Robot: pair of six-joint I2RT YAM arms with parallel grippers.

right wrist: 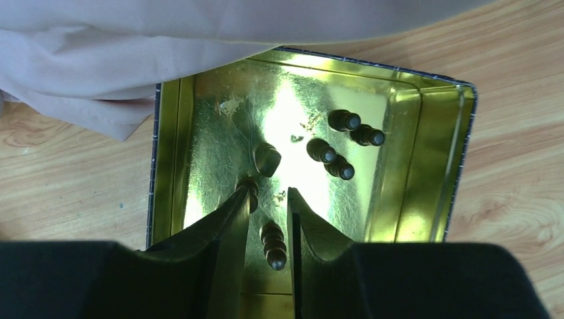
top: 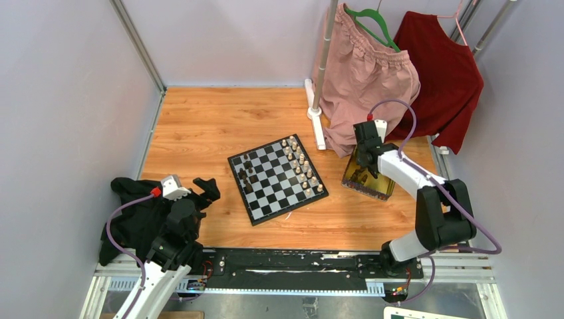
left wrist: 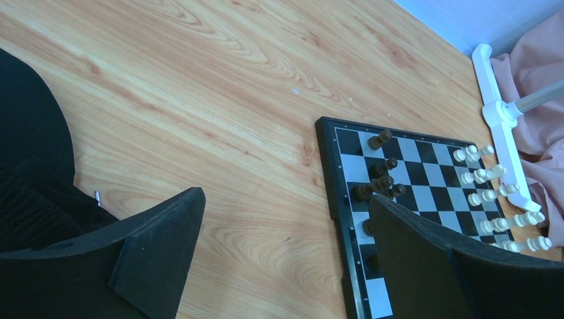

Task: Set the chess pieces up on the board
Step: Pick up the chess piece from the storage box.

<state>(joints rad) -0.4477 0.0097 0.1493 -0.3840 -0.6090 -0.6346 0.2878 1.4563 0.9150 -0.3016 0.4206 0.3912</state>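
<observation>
Hands first: my left hand (left wrist: 286,203) hangs low over the bench (top: 213,126) off the board's (top: 282,194) near-left corner. Its two fingers are spread wide and hold nothing, and a heap of black cloth (top: 130,219) lies on the side of it away from the board. My right arm reaches out to the right of the board, elbow raised and wrist bent downward, so that my right hand (right wrist: 268,199) points into the gold tray (right wrist: 439,153) lying near the board's right edge. From overhead the hand covers what is under it. My right wrist camera shows several dark chess pieces (right wrist: 332,159) standing upright on the tray floor. One of them stands between my narrowed fingers, and I cannot tell whether they press on it or only straddle it. A pink garment (right wrist: 199,40) drapes over the tray's far edge. My left wrist camera shows more dark pieces standing clustered on the board's left squares, and the cream pieces (left wrist: 492,193) in rows along its right side.
</observation>
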